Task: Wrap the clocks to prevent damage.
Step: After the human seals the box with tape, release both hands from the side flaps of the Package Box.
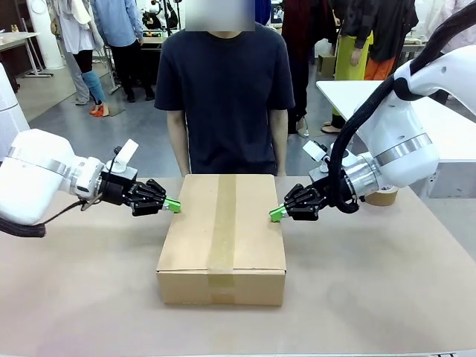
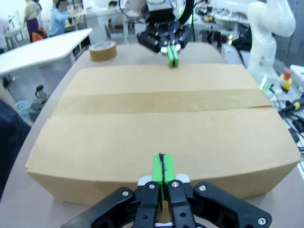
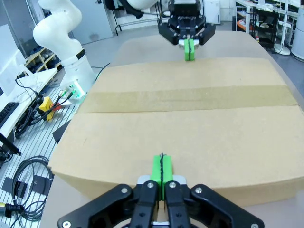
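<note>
A taped cardboard box (image 1: 222, 236) is seen at the middle of the surface (image 1: 89, 297). It is flanked by the left gripper (image 1: 172, 204) and the right gripper (image 1: 276, 214), each clenched on nothing, pads pointed at its upper side edges. A tape roll (image 2: 102, 50) lies near the right arm.

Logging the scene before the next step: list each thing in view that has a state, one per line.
Brown rectangular cardboard box: closed, flaps sealed with a strip of brown tape, lying flat on the table.
Left claw: shut, empty, green tips at the box's left edge.
Right claw: shut, empty, green tips at the box's right edge.
Brown packing tape roll: lying flat on the table, apart from the box.
</note>
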